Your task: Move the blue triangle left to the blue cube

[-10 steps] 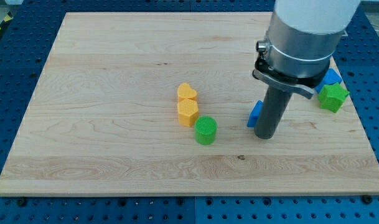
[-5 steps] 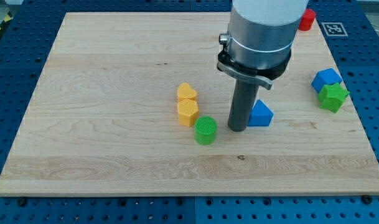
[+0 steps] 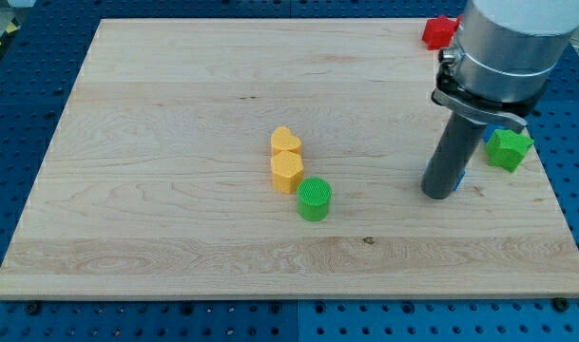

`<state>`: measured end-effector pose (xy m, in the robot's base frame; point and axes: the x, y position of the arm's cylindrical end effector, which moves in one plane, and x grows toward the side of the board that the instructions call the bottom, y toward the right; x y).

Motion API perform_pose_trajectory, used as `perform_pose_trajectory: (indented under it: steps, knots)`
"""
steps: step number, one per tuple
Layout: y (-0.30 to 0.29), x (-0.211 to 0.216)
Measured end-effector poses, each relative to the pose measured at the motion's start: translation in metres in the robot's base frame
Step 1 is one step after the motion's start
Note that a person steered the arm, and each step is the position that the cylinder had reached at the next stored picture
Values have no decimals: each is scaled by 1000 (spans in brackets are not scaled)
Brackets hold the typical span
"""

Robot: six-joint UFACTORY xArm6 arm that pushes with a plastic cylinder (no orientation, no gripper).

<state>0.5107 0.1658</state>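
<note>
Two yellow blocks [image 3: 286, 157], two green [image 3: 315, 199], one red [image 3: 438, 31]; my tip [image 3: 438, 194] hides most blue, holding nothing.

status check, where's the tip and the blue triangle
My tip down on the board, view's right. Blue triangle mostly hidden behind the rod, only a sliver showing. Blue cube barely visible beside green block.

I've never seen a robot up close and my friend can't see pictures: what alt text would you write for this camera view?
A robot arm's dark rod stands on a wooden board, my tip almost hiding a blue block just to its right. A green star block sits further right, a red block at the top edge. Mid-board, yellow heart and hexagon blocks and a green cylinder cluster together.
</note>
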Motion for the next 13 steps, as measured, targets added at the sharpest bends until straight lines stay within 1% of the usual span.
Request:
perform_pose_trajectory:
  steps: [4,5,6,7,10,12,13]
  knots:
    - [50,3]
    - [18,5]
    - [7,-2]
    - [12,-25]
    - [18,-33]
    - [44,-42]
    - [47,-46]
